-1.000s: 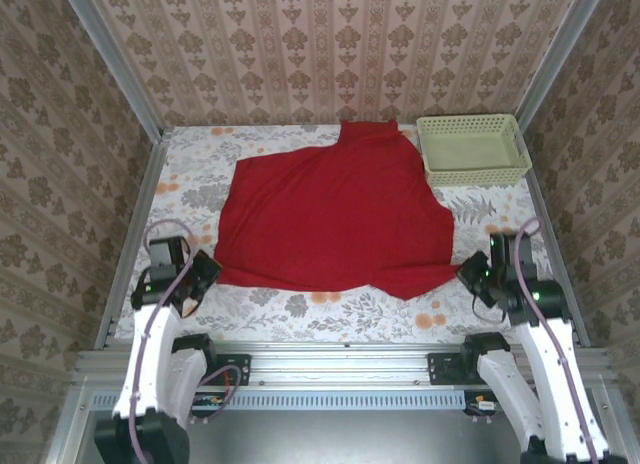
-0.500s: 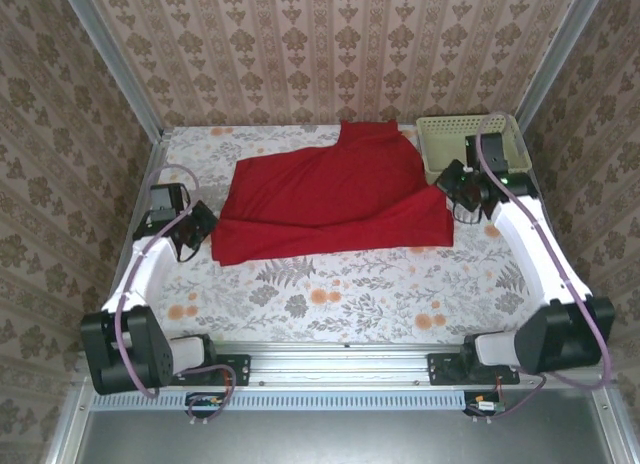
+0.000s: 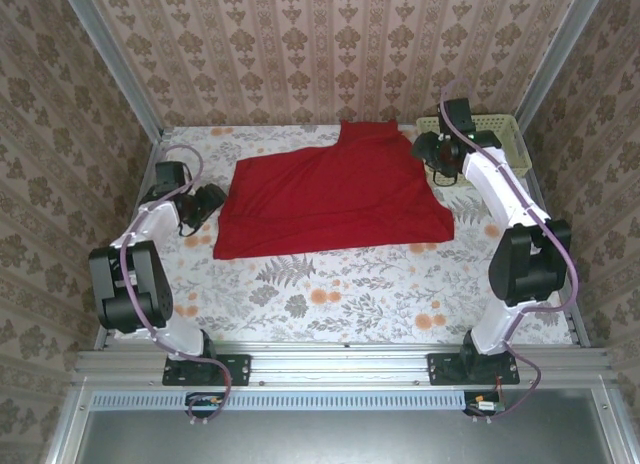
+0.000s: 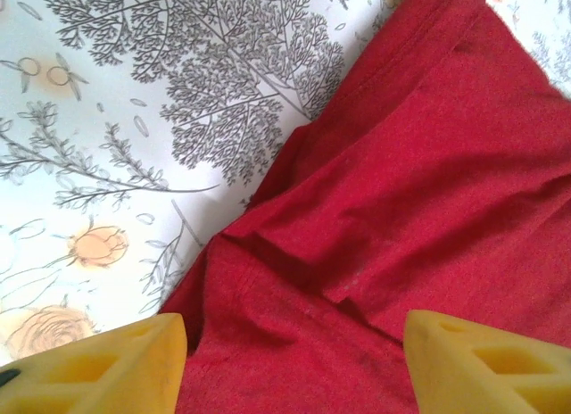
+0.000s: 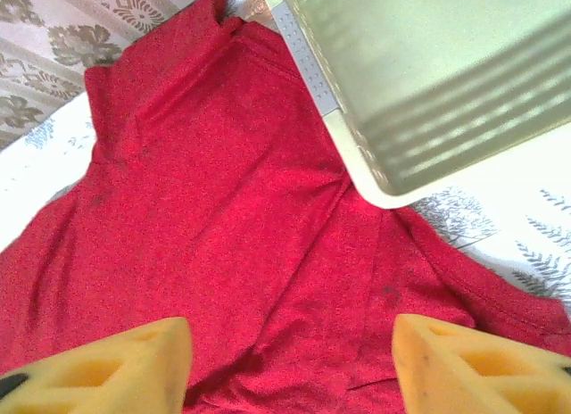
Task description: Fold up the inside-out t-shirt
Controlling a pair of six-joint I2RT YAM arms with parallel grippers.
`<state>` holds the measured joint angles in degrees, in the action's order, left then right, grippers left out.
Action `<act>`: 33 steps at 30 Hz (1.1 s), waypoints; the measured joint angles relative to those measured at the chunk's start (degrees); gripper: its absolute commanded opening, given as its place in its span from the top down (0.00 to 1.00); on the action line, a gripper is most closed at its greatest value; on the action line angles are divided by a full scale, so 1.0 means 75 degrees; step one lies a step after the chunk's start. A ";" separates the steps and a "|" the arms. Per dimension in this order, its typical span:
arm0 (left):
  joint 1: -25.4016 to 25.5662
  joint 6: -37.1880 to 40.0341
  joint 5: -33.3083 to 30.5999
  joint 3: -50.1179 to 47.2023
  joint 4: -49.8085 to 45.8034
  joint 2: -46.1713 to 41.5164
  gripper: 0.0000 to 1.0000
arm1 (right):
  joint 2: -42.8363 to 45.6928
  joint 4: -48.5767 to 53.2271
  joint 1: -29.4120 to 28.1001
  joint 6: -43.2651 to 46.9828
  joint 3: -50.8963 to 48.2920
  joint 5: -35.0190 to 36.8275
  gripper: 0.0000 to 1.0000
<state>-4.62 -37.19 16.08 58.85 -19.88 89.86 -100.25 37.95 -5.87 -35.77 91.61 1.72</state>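
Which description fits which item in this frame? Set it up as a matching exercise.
1. t-shirt
2. basket
3. left gripper
4. right gripper

A. pale green, far right corner
B. open, over the t-shirt's left edge
C. open, over the t-shirt next to the basket
D. red, lying flat in the middle

Pairs: 1-D, 2-A, 3-B, 4-C

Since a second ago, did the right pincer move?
Yes. The right pincer went from the flowery table's near edge to its far side, beside the pale green plastic basket.
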 measured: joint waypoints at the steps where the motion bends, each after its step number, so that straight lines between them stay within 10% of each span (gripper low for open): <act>1: 0.0070 0.0026 -0.0073 -0.0085 -0.0102 -0.0227 0.31 | 0.0137 -0.0009 -0.0038 0.0099 -0.0166 0.0099 0.33; 11: 0.1571 0.0108 0.0055 -0.2113 0.0446 -0.1784 0.36 | 0.1926 -0.0382 -0.1081 0.0373 -0.3646 -0.0125 0.36; 23: 0.0845 0.0017 0.0493 -0.2398 0.1335 -0.0332 0.34 | 0.0181 -0.1011 -0.0073 0.0248 -0.4054 -0.0149 0.45; 33: 0.0344 -0.0070 0.0236 -0.3273 0.0670 -0.1842 0.33 | 0.1172 -0.1612 -0.0026 -0.0595 -0.5686 0.0134 0.49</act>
<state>-2.04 -37.71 17.85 34.30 -14.85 76.05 -91.46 25.87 -6.07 -40.23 48.97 2.72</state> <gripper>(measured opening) 0.668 0.516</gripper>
